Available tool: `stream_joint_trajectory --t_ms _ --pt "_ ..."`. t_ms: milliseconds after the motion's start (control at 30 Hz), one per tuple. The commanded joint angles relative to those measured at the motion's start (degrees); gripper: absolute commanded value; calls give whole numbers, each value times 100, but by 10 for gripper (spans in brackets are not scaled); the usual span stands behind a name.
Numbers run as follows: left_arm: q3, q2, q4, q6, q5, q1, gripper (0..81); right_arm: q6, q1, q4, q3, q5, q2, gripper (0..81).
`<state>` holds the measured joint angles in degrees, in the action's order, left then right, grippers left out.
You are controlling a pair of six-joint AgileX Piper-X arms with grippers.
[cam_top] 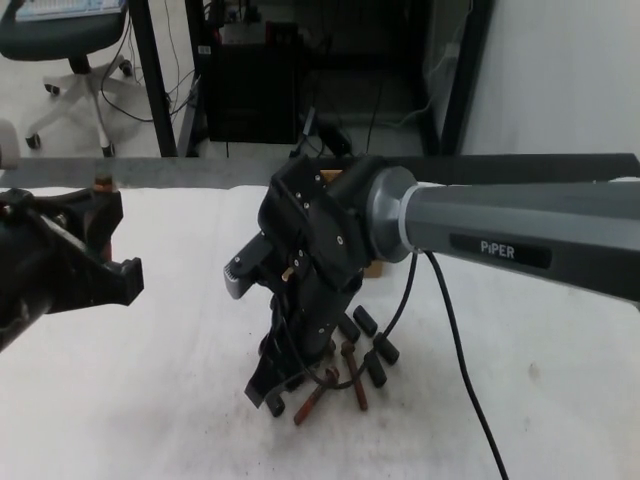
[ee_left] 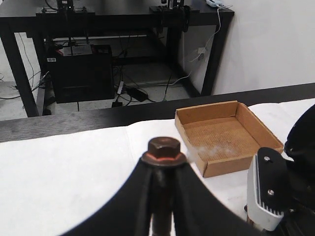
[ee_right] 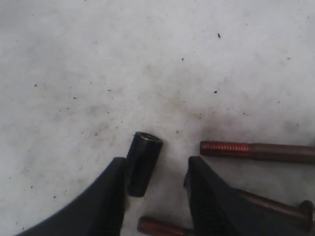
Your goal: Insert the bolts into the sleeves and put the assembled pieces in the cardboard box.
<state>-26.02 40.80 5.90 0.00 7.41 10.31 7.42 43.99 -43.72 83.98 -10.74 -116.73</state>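
Note:
My left gripper (ee_left: 160, 196) is shut on a rusty hex-head bolt (ee_left: 166, 150), held upright above the white cloth at the bench's left (cam_top: 100, 210). The open cardboard box (ee_left: 226, 132) lies beyond it; in the high view the right arm hides most of it. My right gripper (ee_right: 156, 167) points down at the cloth, open, with a black sleeve (ee_right: 143, 163) lying between its fingers, close to one finger (ee_right: 110, 196). In the high view this gripper (cam_top: 270, 392) stands among loose bolts (cam_top: 352, 375) and several black sleeves (cam_top: 375, 365).
Three loose reddish bolts (ee_right: 256, 151) lie on the cloth beside the right gripper. The right arm (cam_top: 520, 235) stretches across the bench from the right, its cable (cam_top: 455, 330) trailing over the cloth. Open cloth lies in front of the left gripper.

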Motion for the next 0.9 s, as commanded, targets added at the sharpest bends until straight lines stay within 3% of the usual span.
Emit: stream_joint_trajectory --t_ms 0,867 --pt "-70 -55 -57 0 43 -15 2 -27 20 -77 59 -20 -71 386" --pt "-70 -55 -60 433 18 -15 2 -188 217 39 46 104 -329 384"
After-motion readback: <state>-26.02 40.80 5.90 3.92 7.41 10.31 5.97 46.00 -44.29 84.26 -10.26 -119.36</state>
